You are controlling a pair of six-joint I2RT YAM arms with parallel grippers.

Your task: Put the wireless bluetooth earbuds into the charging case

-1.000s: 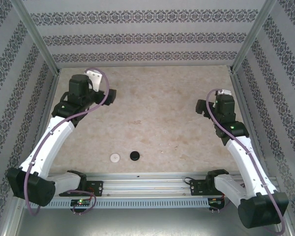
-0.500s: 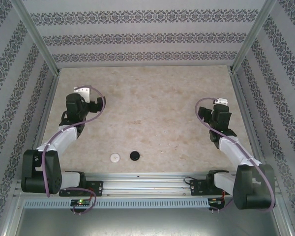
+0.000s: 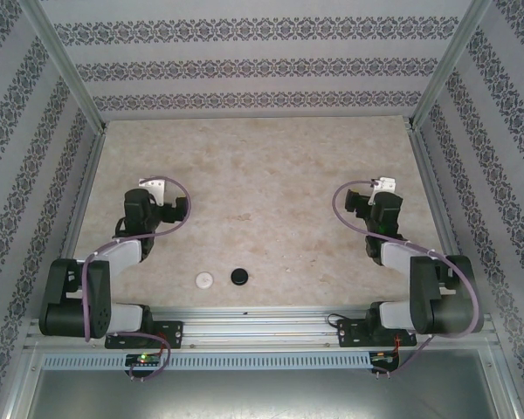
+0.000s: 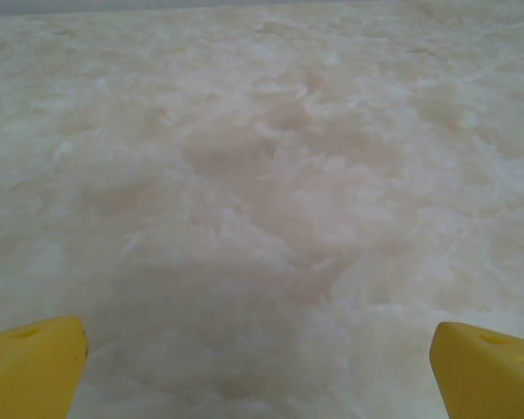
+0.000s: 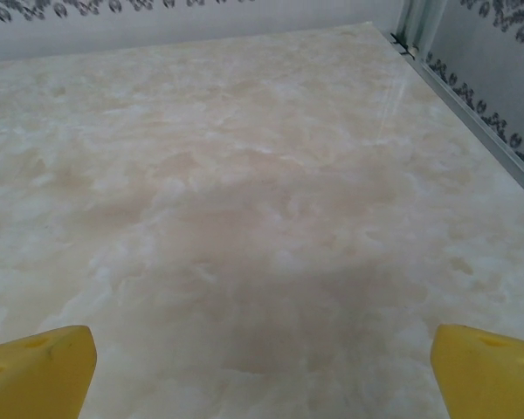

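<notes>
The left pincer (image 4: 262, 371) stands wide open with nothing between its yellow pads (image 4: 35, 371), only bare marbled desk (image 4: 262, 175) beneath. The right pincer (image 5: 262, 371) is spread just as wide and also holds nothing, looking over bare desk toward the far right corner. In the overhead view both arms are folded back close to their bases, one at each side. Each pincer is well apart from two small round pieces lying near the front edge of the desk, between the arms. These are a white puck (image 3: 206, 280) and, just to its right, a black puck (image 3: 239, 277), near each other but not touching. They are probably the charging cases, though whether they are open or shut is too small to tell. The earbuds are too tiny to make out, so I cannot tell whether any already sits inside a puck. As things lie, neither arm is working on the pucks. The task is either not begun or already over, and the pictures do not settle which.
</notes>
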